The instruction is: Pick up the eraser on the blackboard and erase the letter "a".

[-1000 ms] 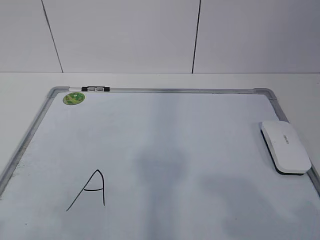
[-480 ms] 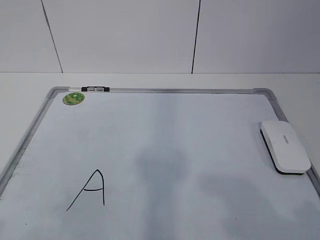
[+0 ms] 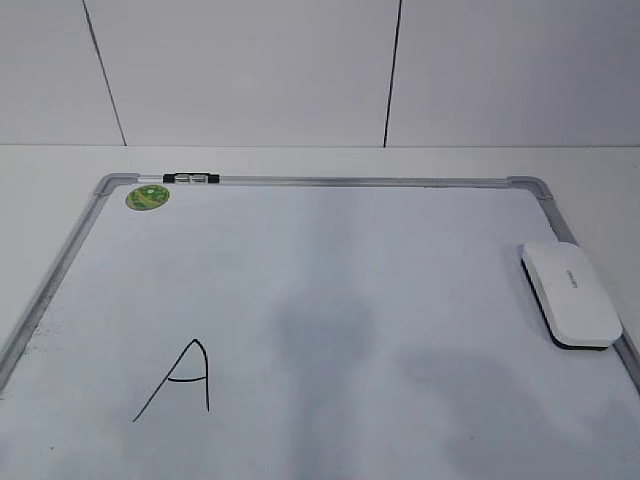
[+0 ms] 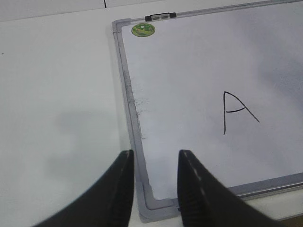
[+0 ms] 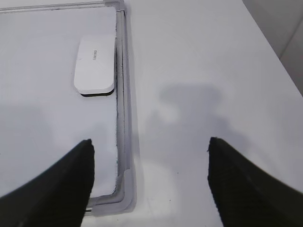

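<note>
The blackboard (image 3: 340, 181) is a white board in a silver-grey frame, lying flat on the white table. The white eraser (image 3: 570, 293) lies on it at the right edge, felt side down; it also shows in the right wrist view (image 5: 95, 65). No lowercase "a" shows; the only mark is an angular capital "A" (image 3: 180, 380), near the board's front left. My left gripper (image 4: 156, 153) is open and empty above the board's near left corner (image 4: 151, 208). My right gripper (image 5: 150, 142) is wide open and empty above the near right corner (image 5: 124, 187), well short of the eraser. Neither gripper shows in the exterior view.
A round green sticker (image 3: 147, 197) sits at the board's far left corner, and a small black-and-white clip (image 3: 190, 178) is on the far frame beside it. Bare white table lies left (image 4: 57, 94) and right (image 5: 199, 71) of the board. A panelled wall stands behind.
</note>
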Tool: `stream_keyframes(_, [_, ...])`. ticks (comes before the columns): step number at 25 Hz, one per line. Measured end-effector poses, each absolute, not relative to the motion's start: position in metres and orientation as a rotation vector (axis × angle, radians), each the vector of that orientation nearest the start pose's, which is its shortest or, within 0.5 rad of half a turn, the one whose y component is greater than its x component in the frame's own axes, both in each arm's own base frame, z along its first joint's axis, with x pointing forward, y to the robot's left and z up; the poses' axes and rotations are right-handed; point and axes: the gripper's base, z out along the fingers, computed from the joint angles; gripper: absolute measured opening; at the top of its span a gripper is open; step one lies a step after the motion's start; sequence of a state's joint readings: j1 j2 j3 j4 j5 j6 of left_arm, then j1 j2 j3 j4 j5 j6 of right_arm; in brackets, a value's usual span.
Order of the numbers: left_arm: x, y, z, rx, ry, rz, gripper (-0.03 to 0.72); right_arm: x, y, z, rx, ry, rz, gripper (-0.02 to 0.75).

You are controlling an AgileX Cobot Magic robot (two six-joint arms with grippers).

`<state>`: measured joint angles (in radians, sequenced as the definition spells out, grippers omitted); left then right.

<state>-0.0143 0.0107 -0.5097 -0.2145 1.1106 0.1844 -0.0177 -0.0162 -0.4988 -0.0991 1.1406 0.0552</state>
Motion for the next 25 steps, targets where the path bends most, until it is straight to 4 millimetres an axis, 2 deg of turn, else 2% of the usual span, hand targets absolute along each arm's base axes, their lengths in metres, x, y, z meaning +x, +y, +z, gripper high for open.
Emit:
stream_keyframes(6, [-0.0078,-0.0173,0.2776,0.222,2.067,-0.155,0.235,-0.0108,-0.0037,0.2705,0.003,2.109,-0.079,0.593])
stream_keyframes(25, [-0.0078,-0.0173,0.2776,0.222,2.067,-0.155,0.235,-0.0108,-0.0032,0.2705,-0.006,2.109,-0.077,0.593])
